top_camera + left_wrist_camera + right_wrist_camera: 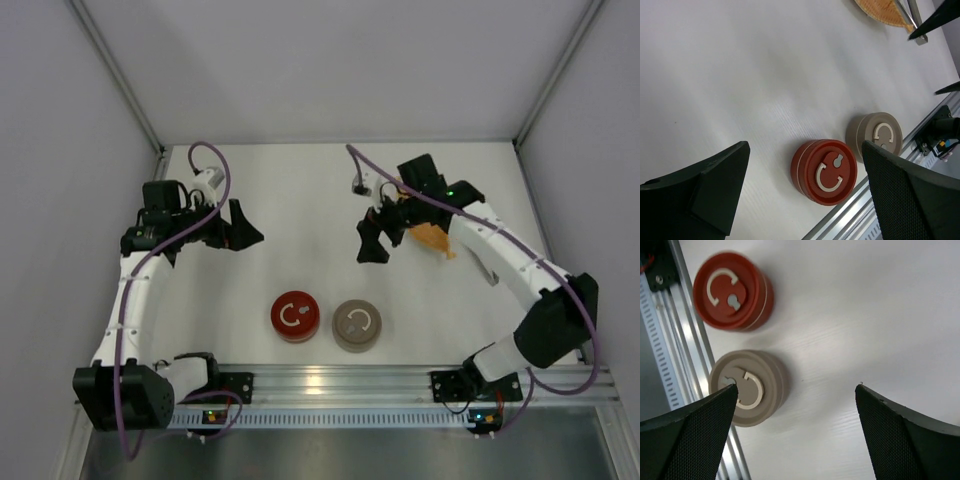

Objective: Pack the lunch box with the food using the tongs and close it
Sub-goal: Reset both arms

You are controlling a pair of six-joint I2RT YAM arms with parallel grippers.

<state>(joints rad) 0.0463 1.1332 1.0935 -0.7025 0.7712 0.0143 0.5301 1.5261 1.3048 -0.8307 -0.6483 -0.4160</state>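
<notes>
The red tin [294, 316] and the taupe tin [357, 325], lids on, sit just beside each other near the front edge of the surface [300, 190], the tongs [912, 10] lie beside the orange dish [434, 239] farther back, and the left gripper [806, 145] and right gripper [796, 386] both hover spread wide, holding nothing.

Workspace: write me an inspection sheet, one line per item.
Surface: white table, no stains seen.
Job's things: red tin and beige tin, both lidded, side by side near the rail; tongs lying beside the orange dish; food, nothing seen.
Clutter: nothing seen.
End effectors: left end effector open, empty; right end effector open, empty.
Cables: purple cables run along each arm.
Surroundings: white walls.
</notes>
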